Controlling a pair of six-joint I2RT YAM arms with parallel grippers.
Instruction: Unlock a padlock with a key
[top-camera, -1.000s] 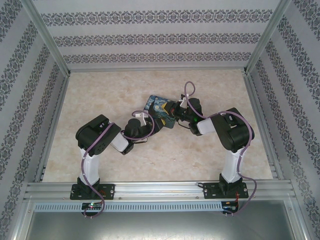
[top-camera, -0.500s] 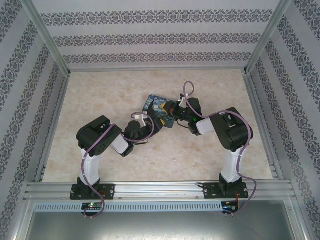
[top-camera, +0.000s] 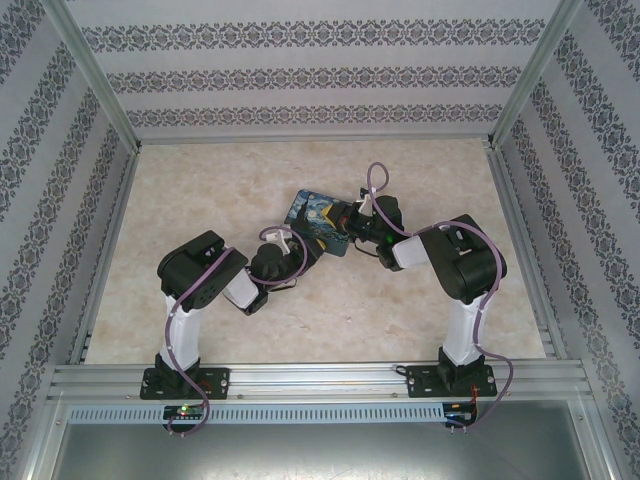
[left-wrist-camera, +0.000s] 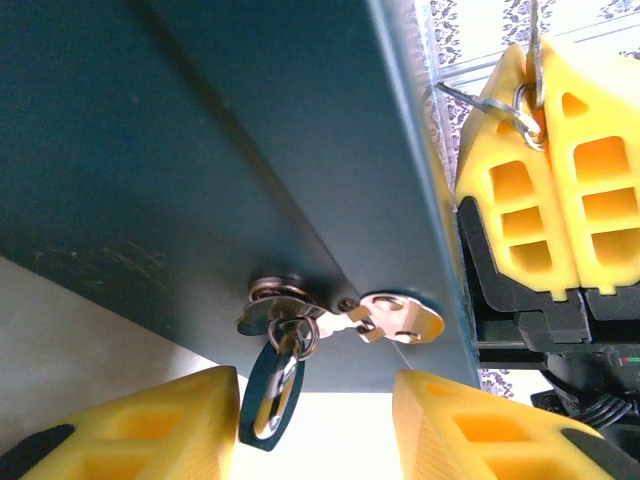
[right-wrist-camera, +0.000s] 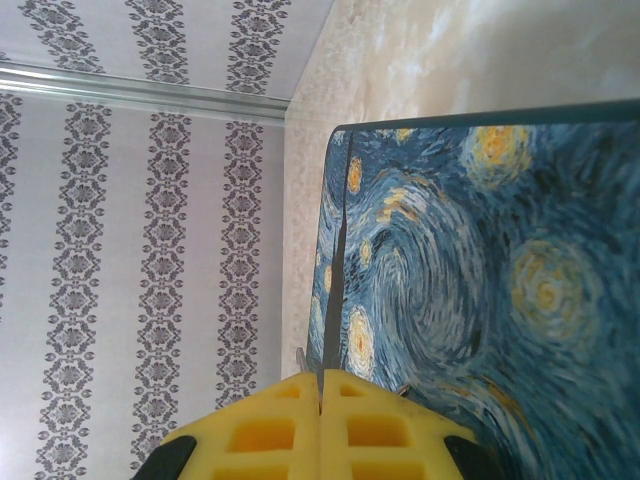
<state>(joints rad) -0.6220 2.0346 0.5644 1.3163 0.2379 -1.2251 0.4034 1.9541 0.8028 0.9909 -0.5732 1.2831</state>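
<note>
Over the marbled worktop (top-camera: 200, 180), the teal-bodied padlock (left-wrist-camera: 270, 390) is hanging from the Starry Night-printed box (left-wrist-camera: 200, 150), bottom-centre between parted jaws of the left gripper (left-wrist-camera: 315, 400), likely preparing to steady it for the right gripper (left-wrist-camera: 545, 70), upper right, pinching the thin silvery key (left-wrist-camera: 536, 30).

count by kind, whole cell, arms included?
painted box: 1
padlock: 1, hanging at the box's latch
keys: 2, thin metal strips on a ring, one pinched in the right arm's jaws
robot arms: 2, left arm and right arm
total: 6
</note>
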